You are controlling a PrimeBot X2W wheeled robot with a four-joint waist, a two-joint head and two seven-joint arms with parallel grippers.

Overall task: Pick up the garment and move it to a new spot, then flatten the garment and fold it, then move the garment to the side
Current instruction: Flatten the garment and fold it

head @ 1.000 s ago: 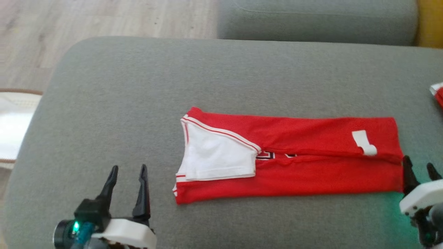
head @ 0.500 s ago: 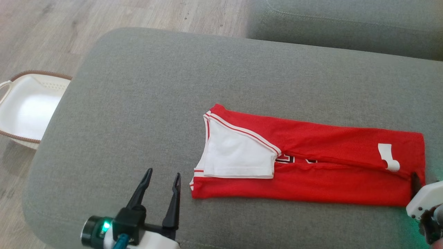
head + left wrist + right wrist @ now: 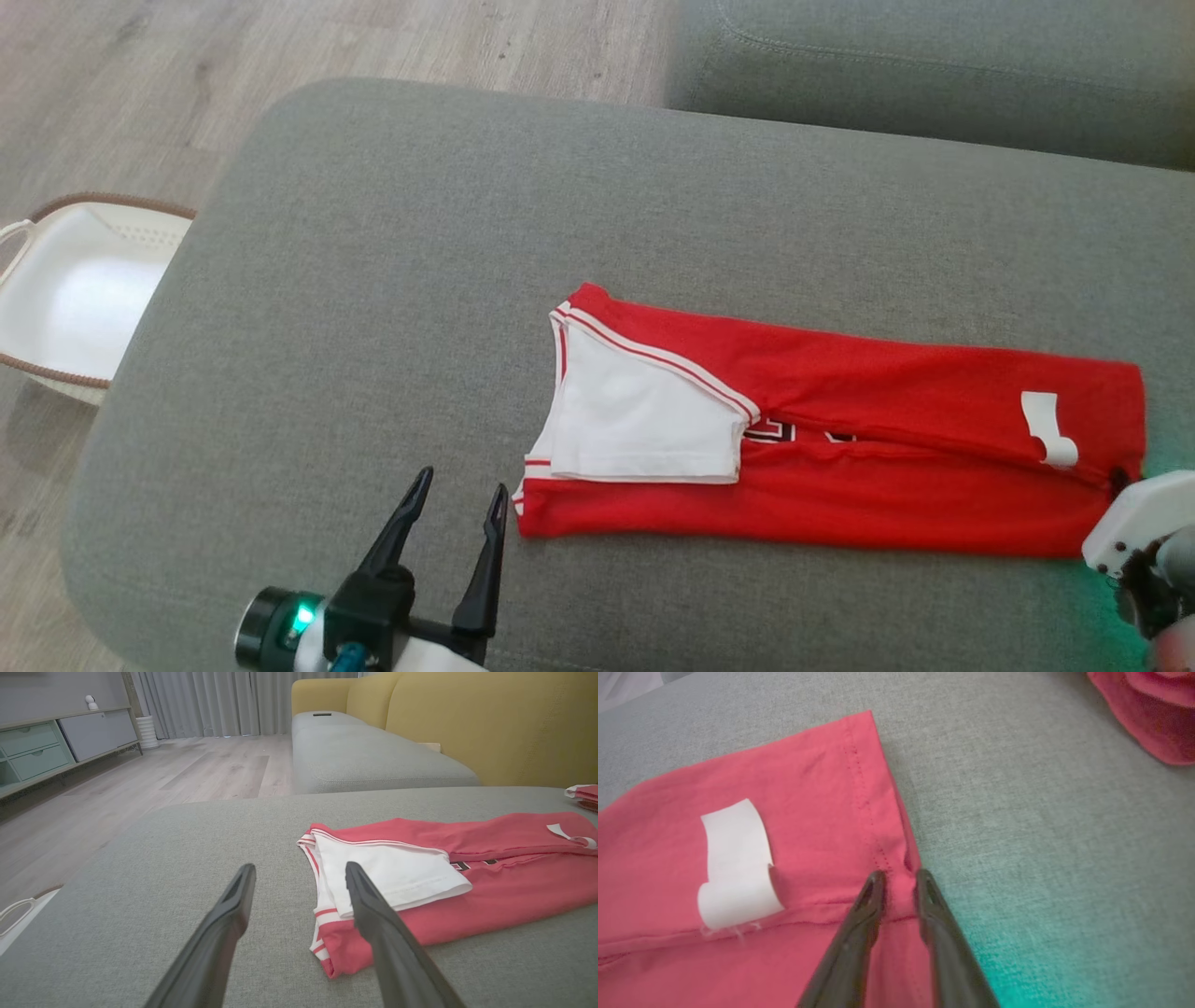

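Only the right end needs gripping: right tool [image 3: 899, 878] pinches the right hem of the red jersey [image 3: 887, 411]; left tool [image 3: 464, 481], spread wide, waits empty off its near-left corner.

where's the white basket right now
In the head view, the white basket sits on the wooden floor at the far left, beside the left end of the grey cushion.

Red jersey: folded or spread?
Folded lengthwise. The red jersey lies as a narrow strip on the grey cushion, its long edges meeting along the middle, hiding most of the chest print.
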